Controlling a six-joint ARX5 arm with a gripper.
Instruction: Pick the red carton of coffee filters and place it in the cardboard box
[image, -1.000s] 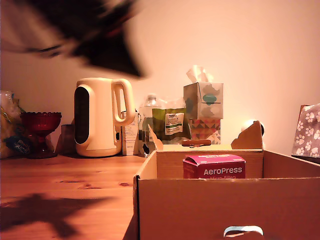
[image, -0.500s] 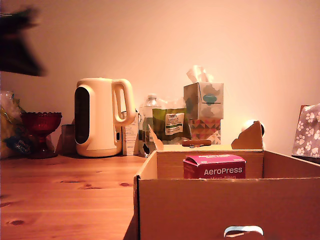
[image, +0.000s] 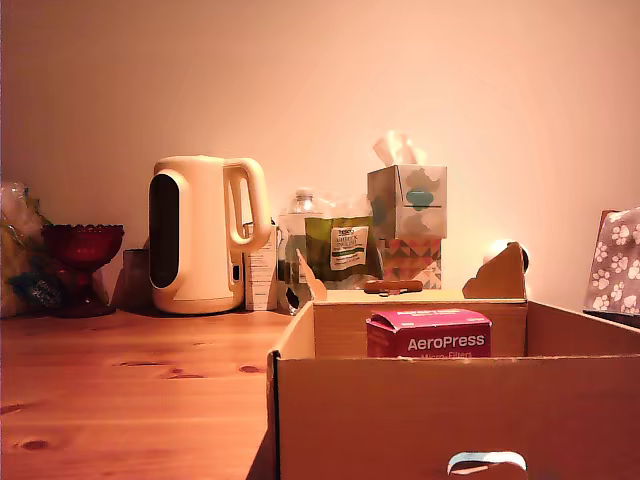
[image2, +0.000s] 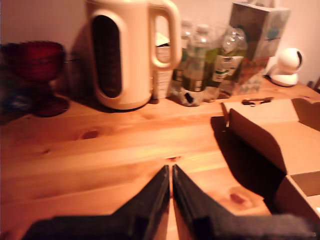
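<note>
Red carton of coffee filters (image: 428, 333) upright inside the cardboard box (image: 400, 420), behind the front wall, white lettering toward the exterior view. Gripper (image2: 171, 176) closed together, holding nothing, above the wooden table (image2: 100, 150) well to the left of the box; absent from the exterior view. Placing apparently done, so likely the closing step; gripper already retreated clear of the flaps. Lower part of the carton hidden by the front wall, so contact with the box floor unconfirmed. Box cropped at the exterior view's right and bottom edges. Wrist view soft, carton not visible there.
</note>
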